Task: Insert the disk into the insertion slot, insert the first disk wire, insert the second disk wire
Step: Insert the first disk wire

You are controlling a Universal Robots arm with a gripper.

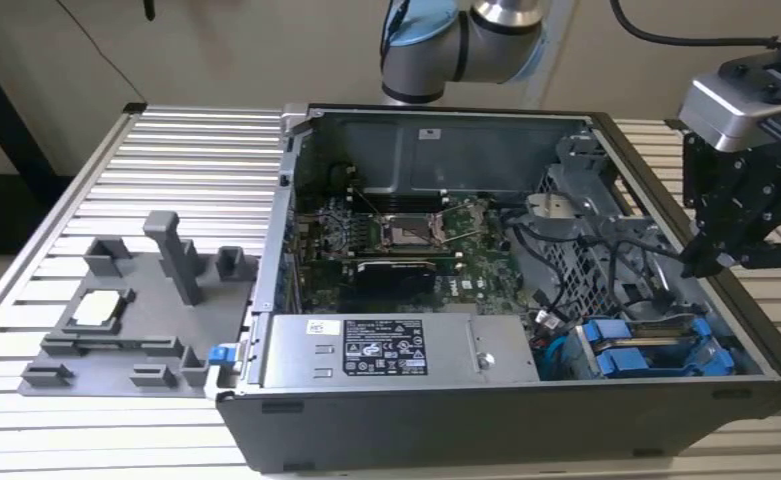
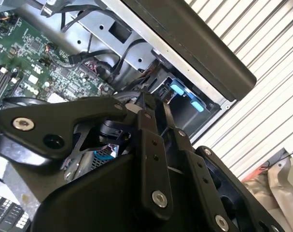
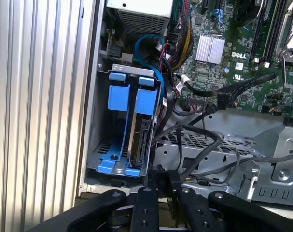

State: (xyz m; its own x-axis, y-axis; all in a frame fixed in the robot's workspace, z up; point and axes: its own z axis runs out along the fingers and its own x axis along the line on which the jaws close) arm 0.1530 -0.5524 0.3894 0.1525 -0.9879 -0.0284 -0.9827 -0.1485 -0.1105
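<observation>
- Pincer hangs tip-down at the computer case's edge on the exterior view's right, dipping just inside the rim. Clenched or released? Mostly closed, with a small gap.
- Disk sits upright in the insertion slot of the drive cage, in the case's near corner, just beside the power-supply box. A second blue carrier stands right next to it.
- My read: the disk step looks done, and the first wire is the job in hand.
- Black cables sprawl loose over the grey metal bay between pincer and motherboard. None is visibly plugged into the disk, though its connector end is hard to make out.
- What that move calls for, I'd judge: one connector picked cleanly from the tangle, squared to the disk's exposed end, pushed straight.
- Arm pose: big joint behind the case's far edge, wrist out over the rim, tool near vertical, near the cage but apart from the disk.
</observation>
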